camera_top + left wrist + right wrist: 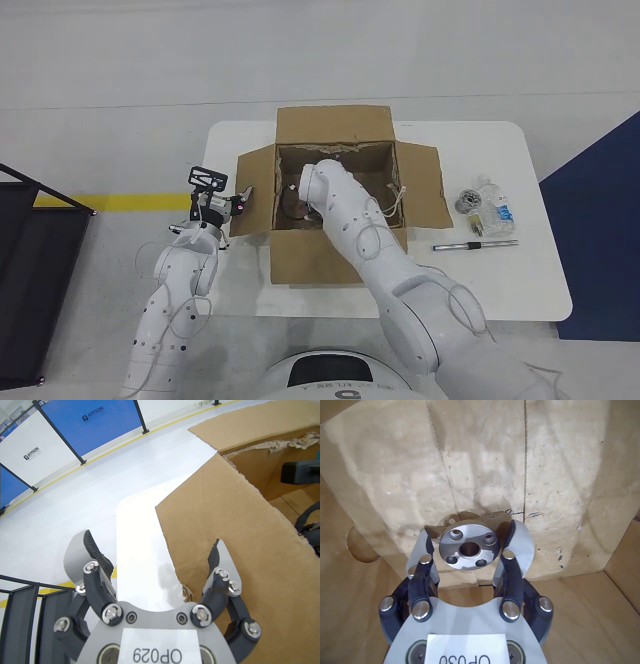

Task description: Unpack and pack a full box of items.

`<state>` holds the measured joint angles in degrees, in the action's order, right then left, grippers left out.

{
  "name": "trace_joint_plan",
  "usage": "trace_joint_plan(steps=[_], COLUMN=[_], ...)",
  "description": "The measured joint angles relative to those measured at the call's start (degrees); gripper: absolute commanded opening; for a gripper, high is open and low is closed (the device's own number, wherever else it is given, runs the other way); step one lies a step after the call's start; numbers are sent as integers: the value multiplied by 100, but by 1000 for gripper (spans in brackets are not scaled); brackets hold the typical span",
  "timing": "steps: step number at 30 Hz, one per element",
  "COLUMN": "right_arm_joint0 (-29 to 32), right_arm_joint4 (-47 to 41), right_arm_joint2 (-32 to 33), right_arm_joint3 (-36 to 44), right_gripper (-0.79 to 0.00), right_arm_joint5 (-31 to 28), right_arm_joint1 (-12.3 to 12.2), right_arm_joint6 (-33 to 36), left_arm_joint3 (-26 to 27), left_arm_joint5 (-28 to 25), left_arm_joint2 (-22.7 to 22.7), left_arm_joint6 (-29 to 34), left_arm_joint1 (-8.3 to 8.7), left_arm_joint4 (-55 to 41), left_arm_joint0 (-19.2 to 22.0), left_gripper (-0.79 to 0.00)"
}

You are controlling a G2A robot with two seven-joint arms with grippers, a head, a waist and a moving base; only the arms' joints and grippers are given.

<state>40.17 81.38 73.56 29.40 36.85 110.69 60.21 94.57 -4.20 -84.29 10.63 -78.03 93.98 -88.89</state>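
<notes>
At the left side of the table the left arm is bent and ends beside the left flap of the box. The left gripper hangs above the table edge and this flap. Its fingers are spread wide and nothing is between them. In the left wrist view, some crumpled paper lies along the far rim of the box. A dark piece inside the box is cut off by the picture edge, and I cannot tell what it is.

In the middle, the right arm goes down into the open box. From the top its own wrist hides most of the box inside. The right wrist view shows the right gripper low over the bare cardboard bottom of the box. Its claw is spread around a round metal flange with several holes, which lies flat on the cardboard. A thin gap is visible on each side of the rim, so the fingers are not pressing it.

To the right of the box, on the table, there are a small round metal part, touching it a clear plastic item that is hard to make out, and near them a thin metal rod.
</notes>
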Motion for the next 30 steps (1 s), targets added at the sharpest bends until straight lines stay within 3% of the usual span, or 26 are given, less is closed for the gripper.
trace_joint_plan(steps=[5, 11, 14, 22, 26, 30], right_arm_joint0=[-33, 434, 1008, 3137, 3901, 4640], right_arm_joint4=[-171, -318, -161, -25, -653, -1571], right_arm_joint2=[88, 339, 428, 100, -58, -47], right_arm_joint3=[33, 1008, 2057, 5938, 7329, 8429], right_gripper=[-785, -785, -785, -785, -785, -785], right_arm_joint5=[-90, -245, -366, -978, -1475, -1850], right_arm_joint1=[-29, -160, -259, -720, -995, -1236], right_arm_joint6=[-223, -559, -474, 38, -586, -1628], left_arm_joint3=[0, 0, 0, 0, 0, 0], left_arm_joint5=[0, 0, 0, 0, 0, 0], left_arm_joint2=[0, 0, 0, 0, 0, 0], left_arm_joint6=[0, 0, 0, 0, 0, 0], left_arm_joint1=[0, 0, 0, 0, 0, 0], left_arm_joint4=[0, 0, 0, 0, 0, 0], left_arm_joint0=[0, 0, 0, 0, 0, 0], left_gripper=[0, 0, 0, 0, 0, 0])
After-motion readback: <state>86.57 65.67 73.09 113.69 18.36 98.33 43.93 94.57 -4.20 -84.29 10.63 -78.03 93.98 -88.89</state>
